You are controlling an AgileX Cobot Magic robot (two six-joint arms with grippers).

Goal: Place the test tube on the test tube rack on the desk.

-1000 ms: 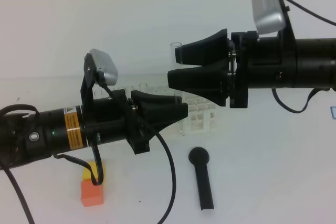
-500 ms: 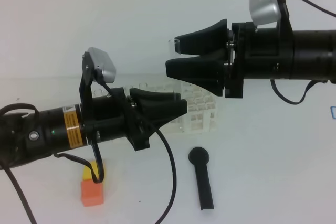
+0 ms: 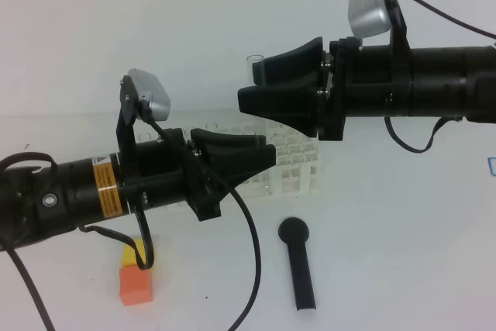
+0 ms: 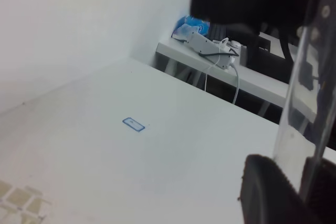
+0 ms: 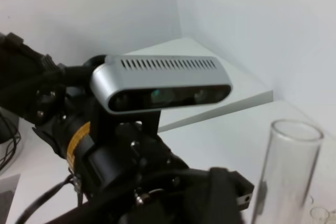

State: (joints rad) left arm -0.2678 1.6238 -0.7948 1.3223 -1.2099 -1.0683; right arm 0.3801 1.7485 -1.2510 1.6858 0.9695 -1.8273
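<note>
Step in hand, as I read it: a handover in the air. My left claw [image 3: 267,159] is clamped on the lower part of the test tube [image 3: 254,61]. The tube stands upright, rim up, above the near edge of the test tube rack [image 3: 298,162], not yet in any hole. The left wrist view shows the glass rising right past my finger [image 4: 268,187], so that grip looks solid. My right claw [image 3: 249,84] is level with the top of the tube, jaws nearly closed with hardly any gap between them and the rim just beside the upper finger. I can't tell whether either right pad touches the glass; the tube is nearly invisible against the wall.

To do it well, I'd centre the right jaws on the tube below the rim and close gently and square, since glass is slick and a skewed pinch will tilt it. The left should let go only once the right has it firmly. I'd then keep the tube vertical, line its bottom up over one square hole and lower it straight in.

The main risk is the two claws pulling against each other while both hold. The black stick [image 3: 298,265] and the orange block [image 3: 136,284] lie on the desk [image 3: 403,253], well apart from the rack and out of the way.
</note>
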